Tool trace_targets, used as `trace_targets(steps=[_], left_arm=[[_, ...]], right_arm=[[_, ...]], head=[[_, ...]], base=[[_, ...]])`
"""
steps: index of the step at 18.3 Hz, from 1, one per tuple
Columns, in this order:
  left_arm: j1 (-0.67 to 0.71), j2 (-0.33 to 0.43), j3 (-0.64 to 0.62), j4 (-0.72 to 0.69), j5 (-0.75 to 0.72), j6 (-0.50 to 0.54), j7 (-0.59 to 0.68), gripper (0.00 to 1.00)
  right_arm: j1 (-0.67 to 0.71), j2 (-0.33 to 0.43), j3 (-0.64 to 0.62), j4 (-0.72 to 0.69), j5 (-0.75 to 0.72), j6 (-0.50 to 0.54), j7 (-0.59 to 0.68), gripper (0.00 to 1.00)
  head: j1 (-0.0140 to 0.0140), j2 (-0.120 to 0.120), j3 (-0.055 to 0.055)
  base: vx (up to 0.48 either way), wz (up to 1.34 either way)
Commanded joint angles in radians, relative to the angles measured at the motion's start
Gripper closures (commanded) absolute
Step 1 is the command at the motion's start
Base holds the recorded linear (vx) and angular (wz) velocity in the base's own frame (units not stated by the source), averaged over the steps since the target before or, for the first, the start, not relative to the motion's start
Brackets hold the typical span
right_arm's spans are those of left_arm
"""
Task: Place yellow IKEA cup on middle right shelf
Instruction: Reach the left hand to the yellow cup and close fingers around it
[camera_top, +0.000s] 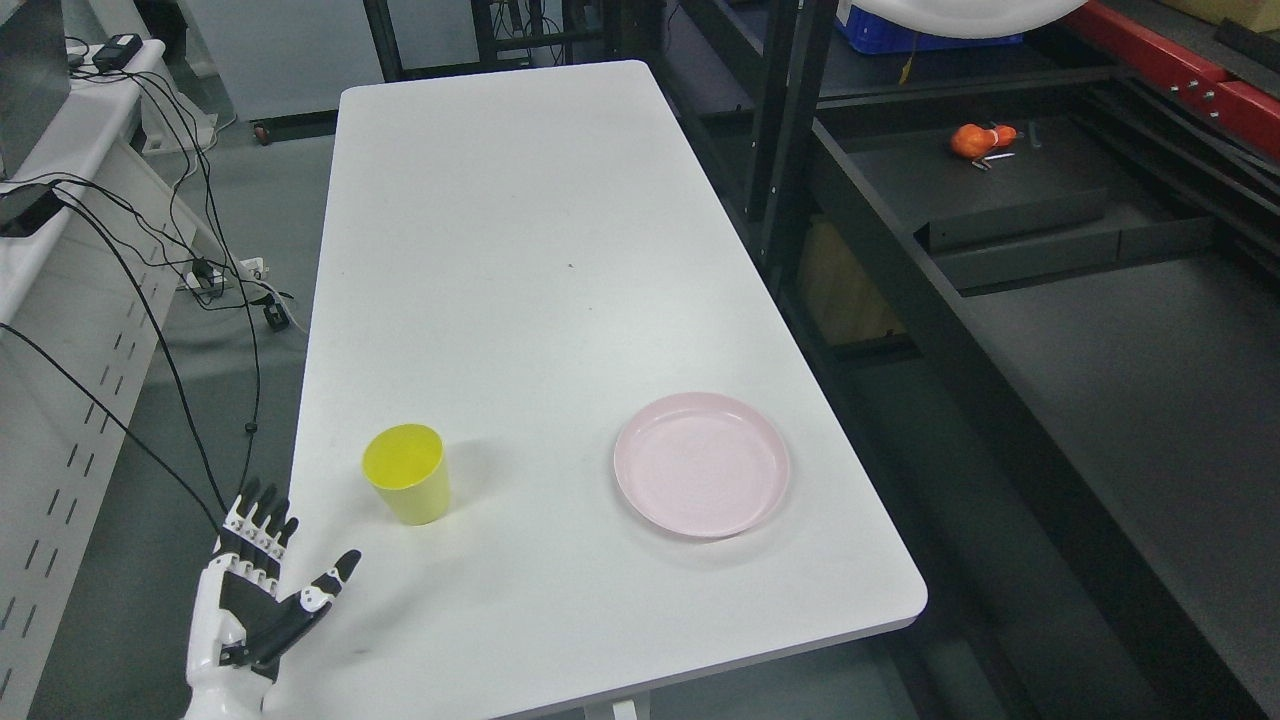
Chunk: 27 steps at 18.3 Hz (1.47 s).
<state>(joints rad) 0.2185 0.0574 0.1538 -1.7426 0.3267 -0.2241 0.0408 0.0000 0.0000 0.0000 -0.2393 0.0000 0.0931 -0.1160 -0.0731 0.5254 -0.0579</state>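
A yellow cup (406, 473) stands upright and empty on the white table (520, 250), near its front left corner. My left hand (262, 585) is at the table's front left edge, below and to the left of the cup and apart from it. Its fingers are spread, the palm faces right, and it holds nothing. The dark shelf (1100, 330) runs along the right of the table. My right arm is out of view.
A pink plate (702, 463) lies on the table's front right. An orange object (980, 139) lies on the shelf at the back. Black shelf posts (790, 130) stand between table and shelf. Cables (200, 270) hang at the left beside a white desk.
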Motion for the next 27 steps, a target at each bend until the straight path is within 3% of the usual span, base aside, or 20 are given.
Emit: trace_targets(steps=[1,11,23,27], left_arm=[[0.005,0.002,0.003,0.001,0.0,-0.003,0.001,0.01],[-0.111,-0.017,-0.014,0.146,0.003,0.008,-0.082,0.01],[-0.212,-0.039,-0.014,0.186,0.003,0.166,-0.087,0.01],[-0.228,-0.039,-0.036,0.186,0.003,0.219,-0.156,0.01]], right_arm=[[0.014,-0.017,0.017,0.0,-0.025,0.0,-0.001,0.01],[0.014,-0.017,0.017,-0.001,-0.025,0.0,-0.001,0.01],[0.014,-0.017,0.017,0.0,-0.025,0.0,-0.001,0.01],[0.014,-0.017,0.017,0.0,-0.025,0.0,-0.001,0.01]], head=[[0.0,0.0,0.0],[0.0,0.0,0.0],[0.0,0.0,0.0],[0.0,0.0,0.0]], base=[[0.0,0.0],[0.0,0.0],[0.0,0.0],[0.001,-0.01]])
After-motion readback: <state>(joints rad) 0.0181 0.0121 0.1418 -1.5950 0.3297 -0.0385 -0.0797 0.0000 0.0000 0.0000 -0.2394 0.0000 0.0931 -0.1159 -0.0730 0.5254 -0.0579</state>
